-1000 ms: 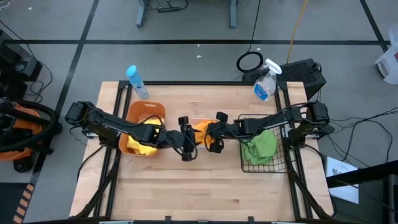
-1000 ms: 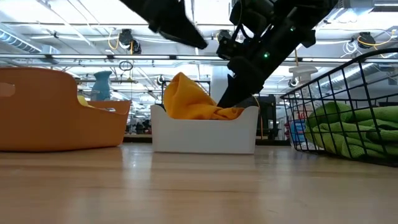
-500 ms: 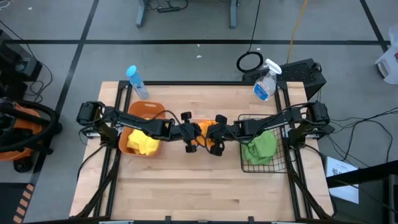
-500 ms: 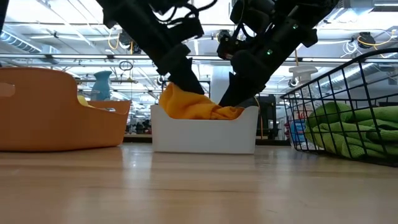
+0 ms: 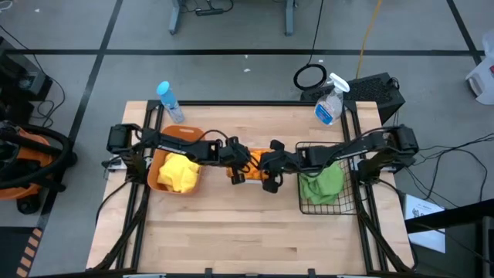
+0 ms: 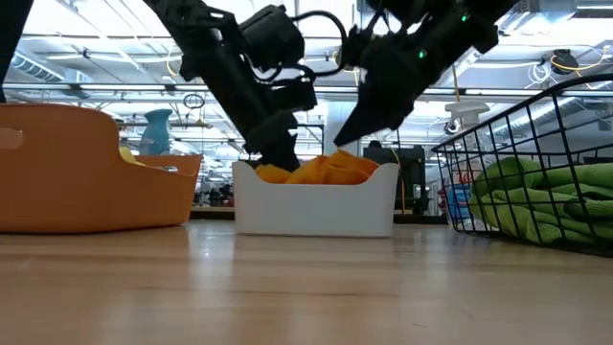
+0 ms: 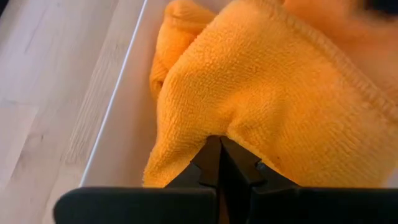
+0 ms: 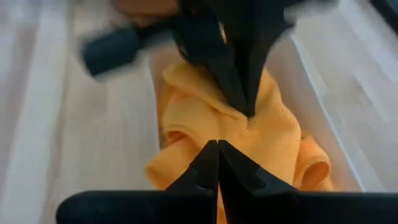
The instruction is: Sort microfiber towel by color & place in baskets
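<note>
Since a second ago the left gripper has come down into the white tub at the middle of the table, closed its fingers and pressed the orange towels down, so the peak that stood well above the rim now sits low inside. Its fingers are together, tips pushed into the orange pile without pinching a fold. The right gripper, fingers also together, points into the same tub from the opposite side, just above the cloth. The yellow towels lie in the orange-brown tub toward the table's left edge, the green towels in the black wire basket toward the right edge. A spray bottle stands near the far right corner.
</note>
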Robot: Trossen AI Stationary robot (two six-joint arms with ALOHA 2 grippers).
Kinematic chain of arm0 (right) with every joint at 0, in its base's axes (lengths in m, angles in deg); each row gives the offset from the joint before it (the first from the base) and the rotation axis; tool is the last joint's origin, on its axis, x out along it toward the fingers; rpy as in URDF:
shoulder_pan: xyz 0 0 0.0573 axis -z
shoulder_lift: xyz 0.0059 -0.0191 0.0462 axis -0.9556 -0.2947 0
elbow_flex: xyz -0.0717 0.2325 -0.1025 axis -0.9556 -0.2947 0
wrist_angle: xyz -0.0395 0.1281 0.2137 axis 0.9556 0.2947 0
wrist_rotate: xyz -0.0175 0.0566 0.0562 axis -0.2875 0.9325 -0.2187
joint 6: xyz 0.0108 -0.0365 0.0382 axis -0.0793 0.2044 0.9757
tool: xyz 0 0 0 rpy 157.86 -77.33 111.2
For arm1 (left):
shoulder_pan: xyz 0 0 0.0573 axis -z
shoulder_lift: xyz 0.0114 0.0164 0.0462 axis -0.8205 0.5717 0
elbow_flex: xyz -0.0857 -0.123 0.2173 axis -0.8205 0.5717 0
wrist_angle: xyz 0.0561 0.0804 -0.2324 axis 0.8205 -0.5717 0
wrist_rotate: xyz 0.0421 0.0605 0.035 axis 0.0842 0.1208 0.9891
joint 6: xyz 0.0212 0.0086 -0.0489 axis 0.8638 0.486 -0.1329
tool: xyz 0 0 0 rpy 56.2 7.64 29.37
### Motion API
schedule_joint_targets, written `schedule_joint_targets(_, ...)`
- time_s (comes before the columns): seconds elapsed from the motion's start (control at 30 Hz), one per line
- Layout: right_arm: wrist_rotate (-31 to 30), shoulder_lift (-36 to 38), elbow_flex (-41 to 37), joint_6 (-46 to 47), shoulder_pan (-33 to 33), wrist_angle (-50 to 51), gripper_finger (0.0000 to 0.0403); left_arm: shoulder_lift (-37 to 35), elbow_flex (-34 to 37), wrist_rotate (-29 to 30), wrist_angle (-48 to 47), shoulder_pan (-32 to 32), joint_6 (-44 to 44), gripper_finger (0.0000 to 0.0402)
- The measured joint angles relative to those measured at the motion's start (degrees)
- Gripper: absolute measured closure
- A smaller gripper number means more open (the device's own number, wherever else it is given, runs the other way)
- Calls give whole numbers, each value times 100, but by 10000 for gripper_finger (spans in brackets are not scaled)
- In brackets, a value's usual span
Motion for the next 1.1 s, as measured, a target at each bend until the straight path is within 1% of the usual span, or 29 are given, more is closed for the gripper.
schedule_joint_targets(0.13,-18,224,4,2,-86,64,403,-16,2,0,83,5,-2,391)
schedule_joint_targets(0.3,-25,267,4,-34,-154,47,403,-381,-45,-6,-11,36,-150,391)
schedule_joint_targets(0.57,-69,-128,9,-48,-111,-125,403,-1011,-44,0,-179,235,-149,391)
schedule_joint_targets(0.7,-79,-448,8,-57,-9,-95,403,-994,99,139,-187,245,-145,391)
schedule_joint_targets(0.83,-83,-602,7,-57,52,-124,403,-722,349,159,-192,111,-164,391)
schedule_joint_targets(1.0,-57,-828,9,-71,129,-119,403,-611,429,40,92,107,-301,391)
schedule_joint_targets(1.1,-57,-957,9,-104,144,-131,403,-601,431,37,42,124,-302,391)
